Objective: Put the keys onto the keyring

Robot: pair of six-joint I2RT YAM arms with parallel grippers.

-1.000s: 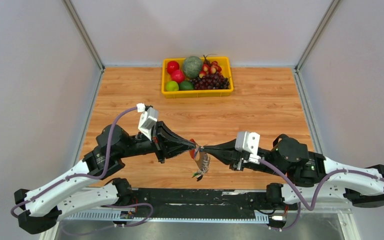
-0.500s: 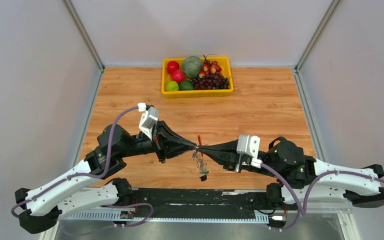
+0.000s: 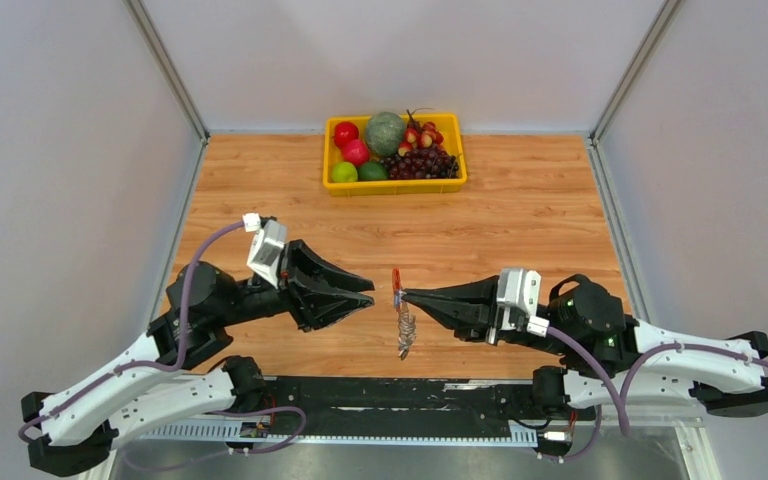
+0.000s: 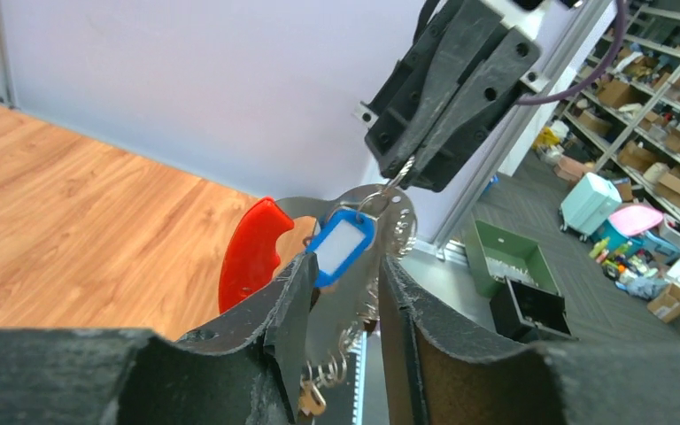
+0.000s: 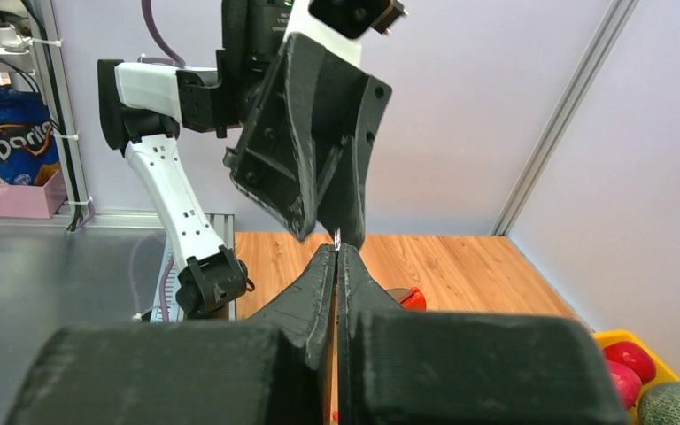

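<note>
My right gripper [image 3: 404,293] is shut on the keyring [image 3: 400,297], which hangs above the table. A red key [image 3: 396,279] sticks up from it, and the grey charm [image 3: 406,333] dangles below. My left gripper [image 3: 367,295] stands open a short way to the left, apart from the bunch. In the left wrist view the red key [image 4: 246,252] and the blue key [image 4: 343,242] hang from the keyring [image 4: 379,197] under the right gripper [image 4: 400,173], just beyond my open left gripper [image 4: 345,270]. The right wrist view has its gripper [image 5: 336,250] shut on a thin sliver of metal.
A yellow tray [image 3: 396,185] of fruit stands at the back middle of the wooden table [image 3: 540,220]. Grey walls close in the left, right and back sides. Both arm bases sit along the near edge.
My left gripper has opened, let go of the bunch and drawn back to the left. The right gripper, still shut, has shifted slightly up, and the keyring hangs from it alone.
</note>
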